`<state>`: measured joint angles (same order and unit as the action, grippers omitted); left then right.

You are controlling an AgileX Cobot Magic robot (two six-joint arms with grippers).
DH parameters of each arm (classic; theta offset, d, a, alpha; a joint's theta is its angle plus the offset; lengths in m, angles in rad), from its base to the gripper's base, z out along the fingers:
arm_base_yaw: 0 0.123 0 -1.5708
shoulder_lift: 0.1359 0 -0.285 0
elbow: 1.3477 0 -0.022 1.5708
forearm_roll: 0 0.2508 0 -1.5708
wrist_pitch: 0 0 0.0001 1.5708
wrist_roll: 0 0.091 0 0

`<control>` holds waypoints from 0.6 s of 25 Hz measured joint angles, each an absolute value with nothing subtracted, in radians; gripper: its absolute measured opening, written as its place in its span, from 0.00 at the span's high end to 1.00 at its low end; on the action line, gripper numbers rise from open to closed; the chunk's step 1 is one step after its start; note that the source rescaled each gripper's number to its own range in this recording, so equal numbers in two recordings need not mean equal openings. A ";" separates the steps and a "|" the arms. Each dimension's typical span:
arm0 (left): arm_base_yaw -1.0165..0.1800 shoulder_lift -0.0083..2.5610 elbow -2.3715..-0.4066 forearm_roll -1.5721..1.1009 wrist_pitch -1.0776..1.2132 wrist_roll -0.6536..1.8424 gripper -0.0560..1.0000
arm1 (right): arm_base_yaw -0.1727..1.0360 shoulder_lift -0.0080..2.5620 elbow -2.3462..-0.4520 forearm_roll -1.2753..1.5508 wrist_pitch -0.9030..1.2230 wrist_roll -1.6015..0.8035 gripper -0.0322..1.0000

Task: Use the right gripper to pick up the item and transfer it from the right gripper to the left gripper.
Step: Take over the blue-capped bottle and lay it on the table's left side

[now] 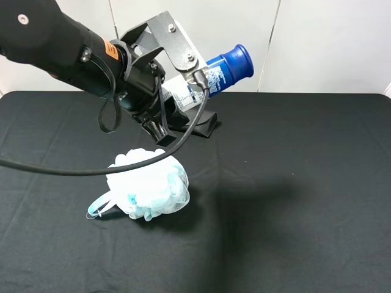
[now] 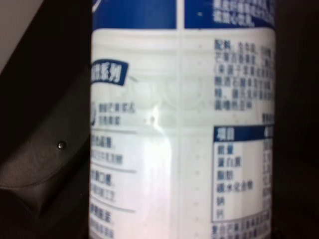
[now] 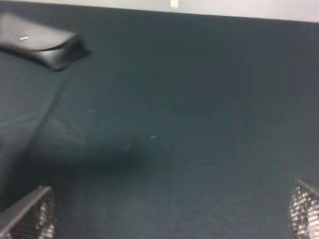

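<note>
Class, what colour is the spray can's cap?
The cap is dark blue; exterior high view shows it best.

a table [image 1: 293, 232] covered in black cloth is filling most of the high view and is running back to a white wall. a fluffy bath sponge [image 1: 149, 183], white and light blue, is sitting on the cloth left of the middle. its light-blue hanging loop [image 1: 98, 207] is trailing out to the left and lying on the cloth. a flat black glasses case [image 3: 42, 42] is lying farther back, near the table's rear edge, apart from the sponge. a soft shadow is falling on the cloth right of the sponge.
</note>
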<state>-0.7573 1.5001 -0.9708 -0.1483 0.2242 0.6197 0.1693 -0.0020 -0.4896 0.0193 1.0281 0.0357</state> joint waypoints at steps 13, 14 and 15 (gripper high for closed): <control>-0.757 1.500 -0.971 -0.148 0.224 0.598 0.93 | 0.037 -0.002 -0.490 0.022 1.028 0.037 0.00; -0.757 1.500 -0.971 -0.148 0.224 0.594 0.93 | 0.037 -0.002 -0.490 0.022 1.028 0.037 0.00; -0.757 1.500 -0.971 -0.148 0.224 0.585 0.93 | 0.037 -0.002 -0.490 0.023 1.028 0.037 0.00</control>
<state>-0.7573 1.5001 -0.9708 -0.1483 0.2242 0.5851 0.0367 -0.0020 -0.4896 0.0230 1.0281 0.0365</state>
